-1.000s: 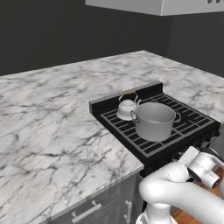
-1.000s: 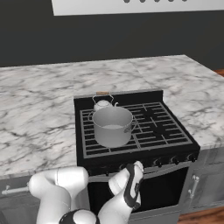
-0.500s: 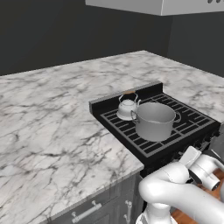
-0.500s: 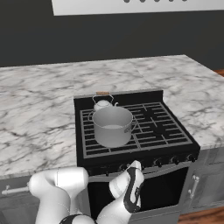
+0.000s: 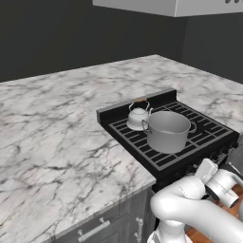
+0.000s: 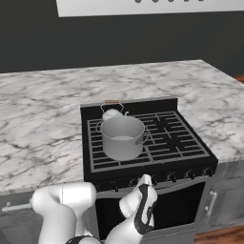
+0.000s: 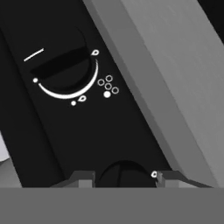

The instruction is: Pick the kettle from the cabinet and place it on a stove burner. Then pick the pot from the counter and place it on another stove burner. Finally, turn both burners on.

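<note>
While the small rounded silvery-white kettle point(image 5: 138, 116) with its thin arched handle and brown wooden grip sits on a rear grate of the flat black cooktop point(image 5: 209, 135), the wide cylindrical matte grey metal pot point(image 5: 168, 130) stands on the grate just in front of it, so close that the two look to be touching or nearly so in both base views. From the right base view the kettle point(image 6: 113, 113) is partly hidden behind the pot point(image 6: 122, 137), and both occupy the left half of the black square-grid grates point(image 6: 174, 137). The white marble counter with grey veins point(image 5: 57, 128) spreads to either side of the cooktop, above dark grey drawers point(image 5: 99, 228) with a pale bar pull.

The white arm's two-finger gripper point(image 6: 145, 180) is held low against the front of the stove, at the black control panel point(image 6: 181, 175) with its row of round knobs, below the pot's side of the cooktop. In the hand view the two grey finger tips point(image 7: 83, 178) stand apart at the bottom of the picture with the rounded top of a black knob point(image 7: 124, 174) between them; whether the tips press on that knob cannot be told. Farther up the panel another black knob point(image 7: 63, 65) shows, ringed by a white arc with small flame marks and a cluster of small circles beside it. A plain grey strip point(image 7: 175, 74) runs along one side of the panel.
</note>
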